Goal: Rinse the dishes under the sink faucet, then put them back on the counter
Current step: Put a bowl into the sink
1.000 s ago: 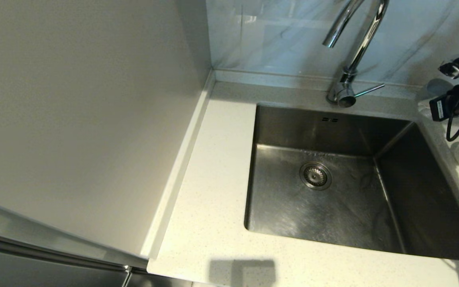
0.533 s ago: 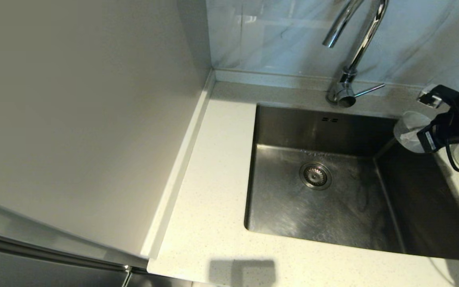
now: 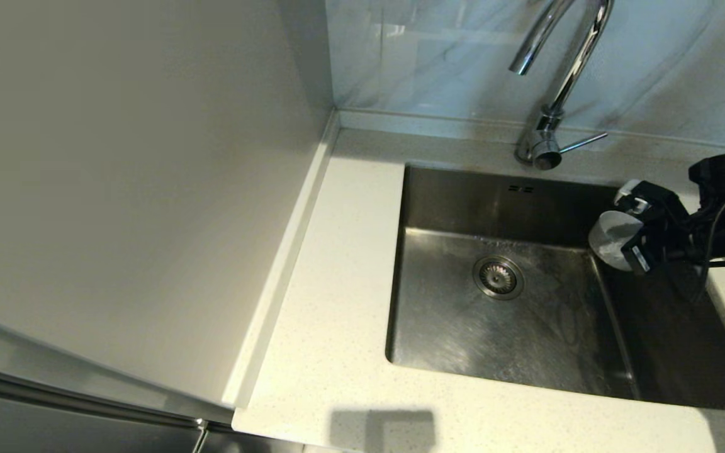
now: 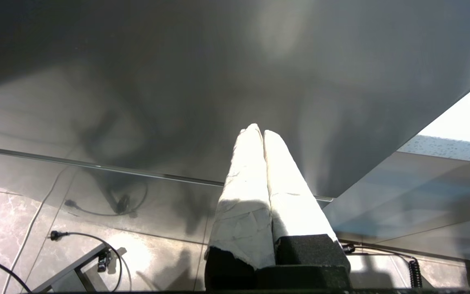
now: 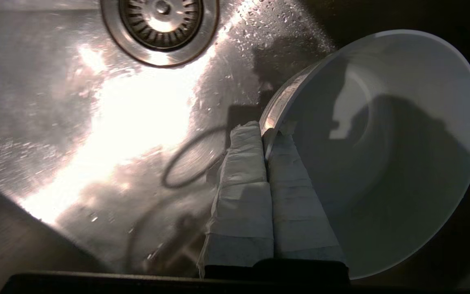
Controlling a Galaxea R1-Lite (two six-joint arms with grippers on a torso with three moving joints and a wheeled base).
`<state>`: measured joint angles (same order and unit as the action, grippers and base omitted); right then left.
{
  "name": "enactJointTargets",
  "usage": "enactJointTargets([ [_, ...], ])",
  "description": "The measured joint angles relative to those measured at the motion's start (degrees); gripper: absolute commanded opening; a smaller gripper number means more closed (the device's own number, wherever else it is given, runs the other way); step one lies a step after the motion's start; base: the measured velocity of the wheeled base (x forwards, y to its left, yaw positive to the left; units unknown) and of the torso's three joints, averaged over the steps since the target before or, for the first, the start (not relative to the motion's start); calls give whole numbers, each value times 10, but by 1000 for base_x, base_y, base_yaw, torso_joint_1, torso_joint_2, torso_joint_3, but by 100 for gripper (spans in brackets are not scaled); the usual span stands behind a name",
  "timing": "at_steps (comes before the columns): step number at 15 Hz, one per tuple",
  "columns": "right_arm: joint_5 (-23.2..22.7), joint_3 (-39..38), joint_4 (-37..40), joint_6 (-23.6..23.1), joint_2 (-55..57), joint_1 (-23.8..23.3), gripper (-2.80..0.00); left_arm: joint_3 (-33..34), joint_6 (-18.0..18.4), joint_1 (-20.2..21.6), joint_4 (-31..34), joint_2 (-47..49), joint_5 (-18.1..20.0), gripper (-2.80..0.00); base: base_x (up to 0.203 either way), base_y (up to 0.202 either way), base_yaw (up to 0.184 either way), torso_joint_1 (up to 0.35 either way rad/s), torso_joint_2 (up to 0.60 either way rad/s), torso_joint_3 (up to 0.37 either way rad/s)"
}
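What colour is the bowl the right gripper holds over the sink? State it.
Pale grey small round bowl, its rim pinched by the right gripper; clearest in the right wrist view.

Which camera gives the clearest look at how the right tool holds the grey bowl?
The right wrist view: the right tool pinches the grey bowl by its rim, tilted above the sink. The head view shows the bowl small and partly hidden. The left wrist view lacks it.
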<state>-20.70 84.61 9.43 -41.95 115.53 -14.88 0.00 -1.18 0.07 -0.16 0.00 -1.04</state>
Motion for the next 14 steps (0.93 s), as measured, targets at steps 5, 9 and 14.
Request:
enactJointTargets([
  [5,1,-2,-141,-1,101,4,-280,0,0,0,0,0,0,-280,0,0,0,0,0,0],
  [9,3,-1,-221,-1,166,16,-280,0,0,0,0,0,0,-280,0,0,0,0,0,0],
  [14,70,30,-239,1,223,32,-280,0,0,0,0,0,1,-280,0,0,0,0,0,0],
])
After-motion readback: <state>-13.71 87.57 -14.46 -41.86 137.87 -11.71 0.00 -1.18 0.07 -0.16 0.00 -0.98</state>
